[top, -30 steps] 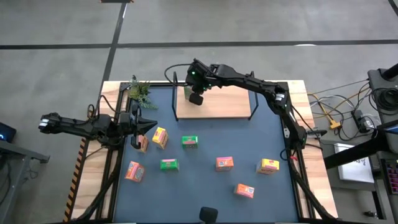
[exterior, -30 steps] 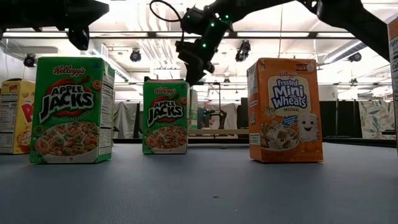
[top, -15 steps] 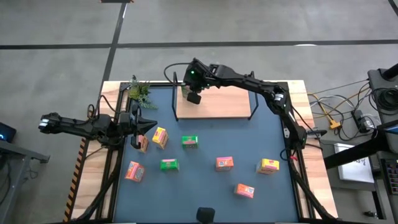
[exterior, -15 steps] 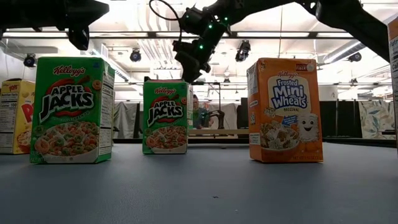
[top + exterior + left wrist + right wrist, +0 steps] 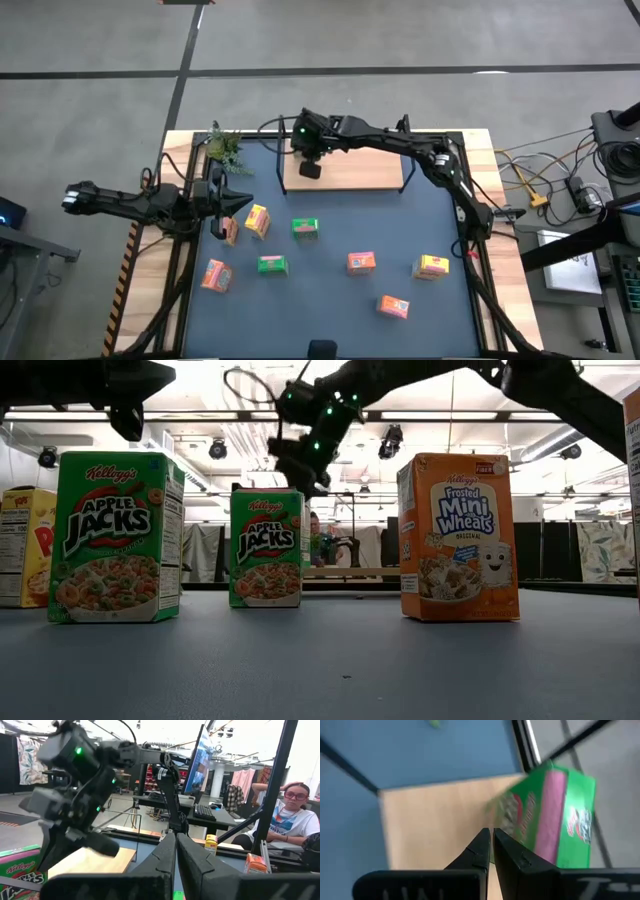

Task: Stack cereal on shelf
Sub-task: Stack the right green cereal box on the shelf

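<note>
The mat (image 5: 400,240) covers most of the table (image 5: 500,180) under both arms. The shelf (image 5: 350,172) lies at its far edge, a pale wood board with thin black posts (image 5: 407,172) at its ends. The right arm (image 5: 440,165) reaches across the shelf's back to its left end, and the right gripper (image 5: 311,168) hangs there over the board with its fingers pressed together, holding nothing. In the right wrist view a green box (image 5: 547,815) stands tilted at the board's corner just beyond the fingertips (image 5: 481,837); whether they touch it cannot be told. The left arm (image 5: 130,205) waits at the table's left edge, and the left gripper (image 5: 240,200) has its fingers shut and empty.

Eight more boxes sit loose on the mat in front of the shelf. A yellow box (image 5: 257,220) and an orange box (image 5: 229,231) lie just beside the left gripper. A second green box (image 5: 305,228) is near the middle, a third green box (image 5: 271,265) nearer the front, and a pink box (image 5: 215,274) lies to its left. Another pink box (image 5: 360,262) and another yellow box (image 5: 432,266) lie to the right, and a last pink box (image 5: 393,306) is nearest the front edge. A plant (image 5: 225,148) stands at the far left corner. In the left wrist view a person (image 5: 287,825) sits beyond the table.
</note>
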Controlling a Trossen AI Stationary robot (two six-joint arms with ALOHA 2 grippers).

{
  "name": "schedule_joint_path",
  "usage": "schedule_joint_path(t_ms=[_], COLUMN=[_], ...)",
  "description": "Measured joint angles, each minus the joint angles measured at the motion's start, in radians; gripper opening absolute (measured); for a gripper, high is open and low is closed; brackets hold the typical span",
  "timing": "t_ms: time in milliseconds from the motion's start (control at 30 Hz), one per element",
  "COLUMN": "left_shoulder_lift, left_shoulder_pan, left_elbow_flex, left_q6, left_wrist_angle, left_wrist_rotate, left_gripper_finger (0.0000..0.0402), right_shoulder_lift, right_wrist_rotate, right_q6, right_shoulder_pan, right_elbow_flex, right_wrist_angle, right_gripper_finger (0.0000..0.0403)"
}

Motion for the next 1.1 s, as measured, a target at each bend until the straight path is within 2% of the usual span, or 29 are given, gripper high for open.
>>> schedule_joint_path(t_ms=[100, 200, 500, 833, 1100], left_shoulder_lift=[0.0, 0.0, 0.0, -0.001, -0.001], left_shoulder_pan=[0.0, 0.0, 0.0, 0.0, 0.0], left_elbow_flex=[0.0, 0.0, 0.0, 0.0, 0.0], left_q6=[0.0, 0.0, 0.0, 0.0, 0.0], left_wrist_angle=[-0.001, -0.001, -0.002, -0.002, -0.002], left_wrist_rotate=[0.0, 0.0, 0.0, 0.0, 0.0], left_gripper_finger=[0.0, 0.0, 0.0, 0.0, 0.0], right_shoulder_lift=[0.013, 0.014, 0.014, 0.015, 0.016], right_wrist_rotate=[0.083, 0.116, 0.109, 0.109, 0.111], right_q6=[-0.02, -0.039, -0.068, -0.089, -0.105], right_shoulder_pan=[0.0, 0.0, 0.0, 0.0, 0.0], right_elbow_flex=[0.0, 0.0, -0.009, -0.128, -0.137], right_wrist_angle=[0.003, 0.005, 0.011, 0.183, 0.241], right_gripper_finger=[0.0012, 0.0012, 0.0012, 0.0012, 0.0012])
